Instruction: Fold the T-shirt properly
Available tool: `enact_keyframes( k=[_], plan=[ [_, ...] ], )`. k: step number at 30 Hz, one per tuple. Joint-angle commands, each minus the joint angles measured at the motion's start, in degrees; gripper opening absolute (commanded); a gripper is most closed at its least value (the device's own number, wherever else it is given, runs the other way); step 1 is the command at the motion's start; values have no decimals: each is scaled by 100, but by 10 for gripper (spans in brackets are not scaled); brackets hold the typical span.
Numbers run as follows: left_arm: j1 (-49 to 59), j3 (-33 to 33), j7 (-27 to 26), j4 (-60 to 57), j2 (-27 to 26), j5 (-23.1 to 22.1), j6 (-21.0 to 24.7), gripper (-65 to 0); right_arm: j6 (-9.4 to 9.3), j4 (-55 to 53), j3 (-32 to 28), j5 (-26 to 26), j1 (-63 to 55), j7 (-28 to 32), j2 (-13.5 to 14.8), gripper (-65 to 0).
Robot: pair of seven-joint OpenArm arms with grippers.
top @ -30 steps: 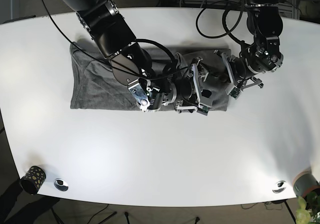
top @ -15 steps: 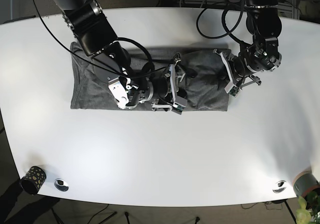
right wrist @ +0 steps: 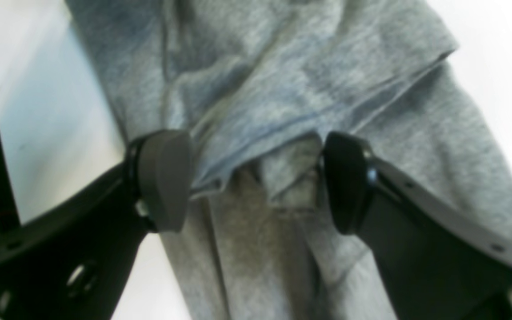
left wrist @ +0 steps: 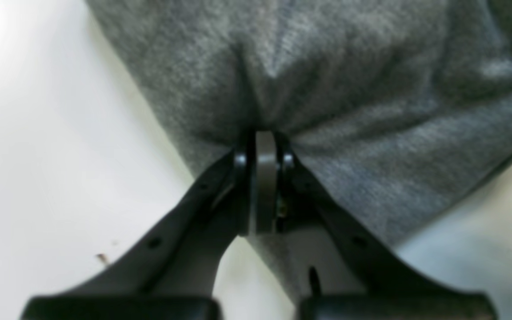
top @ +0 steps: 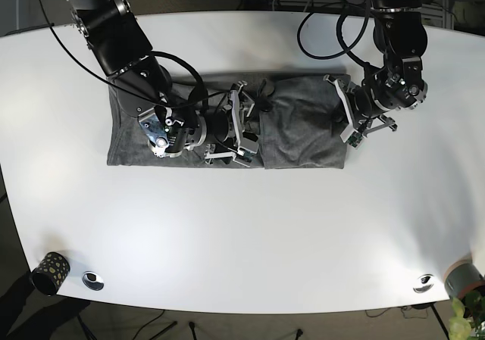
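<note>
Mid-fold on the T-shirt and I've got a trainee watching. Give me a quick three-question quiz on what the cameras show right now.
1. True or false: the left gripper is shut on the T-shirt.
2. The right gripper is: A) pinched flat shut, B) open with cloth between its fingers, C) off the table.
3. Fill in: the T-shirt lies on a ____ table.

Key: 1 true. 2 B. 3 white.

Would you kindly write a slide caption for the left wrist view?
Left tool pinched shut on the edge of the grey T-shirt, over the white table.
</note>
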Motion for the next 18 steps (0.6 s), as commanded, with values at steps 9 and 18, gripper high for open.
enact_keyframes(
  k=[9, 18],
  plan=[
    [-85, -6, -107, 765, -1, -68, -8, -646, 36, 831, 1364, 116, -299, -5, 157, -206],
    [-137, -6, 60, 827, -1, -68, -8, -646, 36, 681, 4265, 520, -633, -726, -106, -206]
  ],
)
